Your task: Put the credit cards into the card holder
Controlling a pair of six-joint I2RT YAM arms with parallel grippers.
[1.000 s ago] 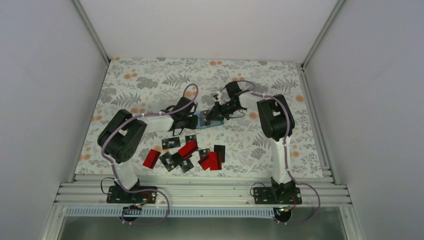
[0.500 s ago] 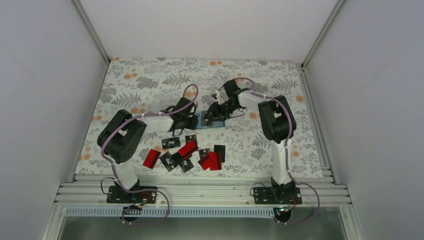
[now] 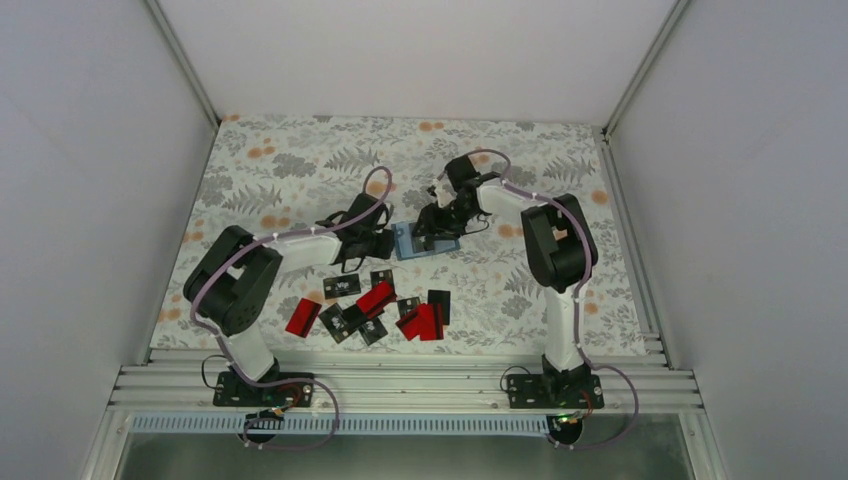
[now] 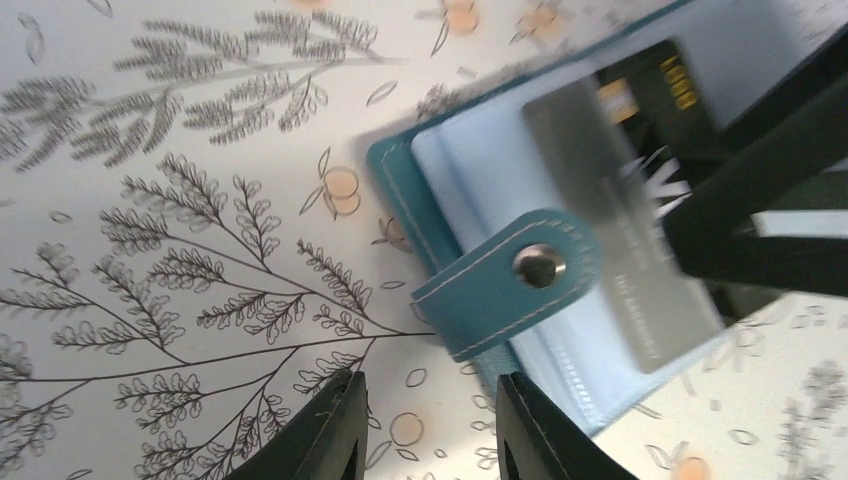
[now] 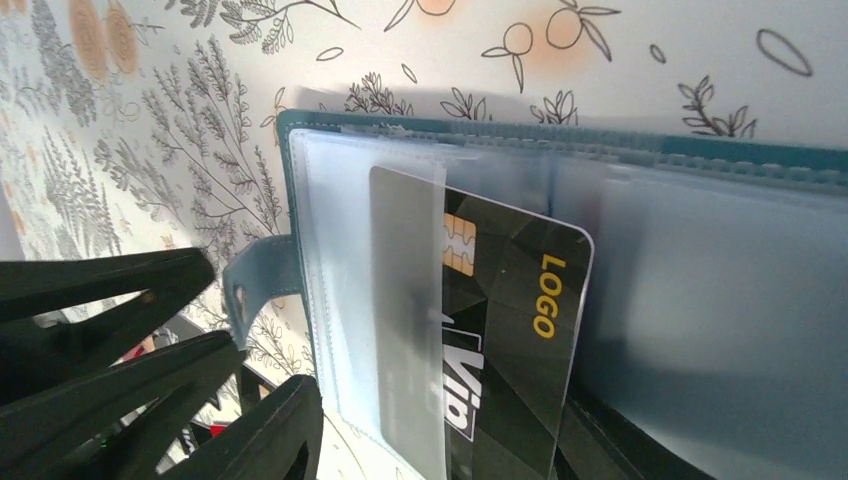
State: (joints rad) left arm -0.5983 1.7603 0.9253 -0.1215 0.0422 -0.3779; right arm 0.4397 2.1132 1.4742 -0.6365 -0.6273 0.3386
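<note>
The card holder point(image 3: 425, 243) lies open, flat on the floral tablecloth point(image 3: 290, 165) near the table's centre, with its clear plastic sleeves facing up. In the top view, the left gripper point(image 3: 386, 243) is at the holder's 9 o'clock side and the right gripper point(image 3: 432, 224) at its 1 o'clock side. The loose credit cards point(image 3: 372, 305), red and black and partly overlapping, lie in a scatter at 6 o'clock from the holder, apart from it. In the right wrist view, one black card point(image 5: 510, 320) printed "LOGO" is partly inside a sleeve point(image 5: 400, 330). Its 9 o'clock portion is under the plastic and the rest is exposed. The teal snap strap point(image 4: 520, 275) sticks up and out from the holder's edge. Left gripper: jaws partly apart, one finger over the cloth and the other over the holder's edge, with nothing seen clamped between them. Right gripper: jaws apart on either side of the black card's exposed end. Contact between its pads and the card cannot be determined.
</note>
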